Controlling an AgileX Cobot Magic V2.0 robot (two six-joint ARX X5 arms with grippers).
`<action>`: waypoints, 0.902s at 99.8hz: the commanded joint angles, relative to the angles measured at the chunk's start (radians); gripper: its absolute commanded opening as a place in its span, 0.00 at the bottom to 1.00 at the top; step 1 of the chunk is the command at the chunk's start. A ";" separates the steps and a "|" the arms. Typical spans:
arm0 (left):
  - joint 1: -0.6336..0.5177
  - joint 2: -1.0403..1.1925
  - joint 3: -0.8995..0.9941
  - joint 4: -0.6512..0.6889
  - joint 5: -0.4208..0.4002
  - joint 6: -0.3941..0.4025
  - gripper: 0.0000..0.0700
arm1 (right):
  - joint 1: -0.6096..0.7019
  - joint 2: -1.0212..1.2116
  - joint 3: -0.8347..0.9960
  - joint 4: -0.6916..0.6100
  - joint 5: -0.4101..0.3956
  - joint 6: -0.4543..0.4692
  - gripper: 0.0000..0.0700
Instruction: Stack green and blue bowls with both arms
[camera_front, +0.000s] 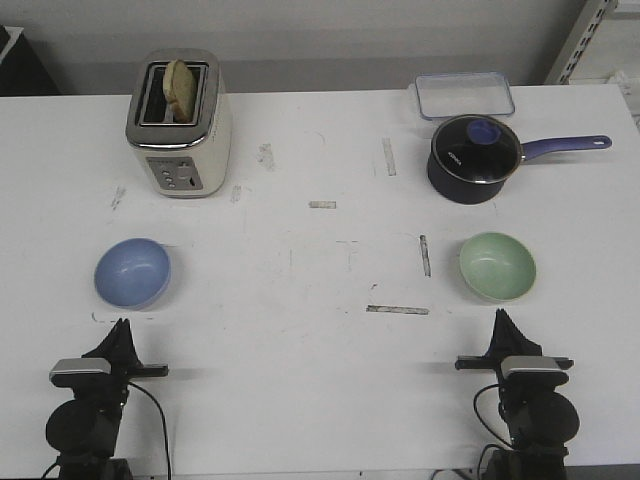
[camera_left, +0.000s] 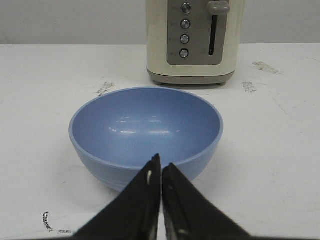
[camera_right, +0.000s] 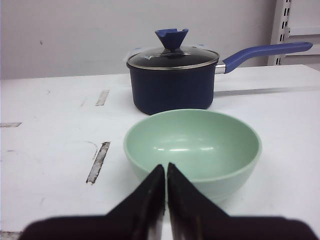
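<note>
The light blue bowl (camera_front: 132, 272) (camera_left: 145, 132) rests upright and empty on the white table at the left. The pale green bowl (camera_front: 497, 266) (camera_right: 192, 150) rests upright and empty at the right. My left gripper (camera_front: 120, 325) (camera_left: 161, 161) is shut, empty, just short of the blue bowl's near side. My right gripper (camera_front: 499, 316) (camera_right: 166, 167) is also shut and empty, its tips just short of the green bowl. Neither gripper touches a bowl.
A cream toaster (camera_front: 180, 122) (camera_left: 192, 40) with a slice of bread stands behind the blue bowl. A dark navy saucepan (camera_front: 475, 158) (camera_right: 172, 82) with a glass lid and a long handle sits behind the green bowl. A clear plastic container (camera_front: 463, 95) lies at the back right.
</note>
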 joint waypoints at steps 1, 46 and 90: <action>0.002 -0.002 -0.020 0.016 0.002 0.002 0.00 | 0.001 -0.002 -0.002 0.013 0.002 0.014 0.00; 0.002 -0.002 -0.020 0.012 0.002 0.002 0.00 | 0.001 -0.002 -0.002 0.013 0.002 0.014 0.00; 0.002 -0.002 -0.020 0.012 0.002 0.001 0.00 | 0.001 -0.002 -0.002 0.041 0.012 0.013 0.00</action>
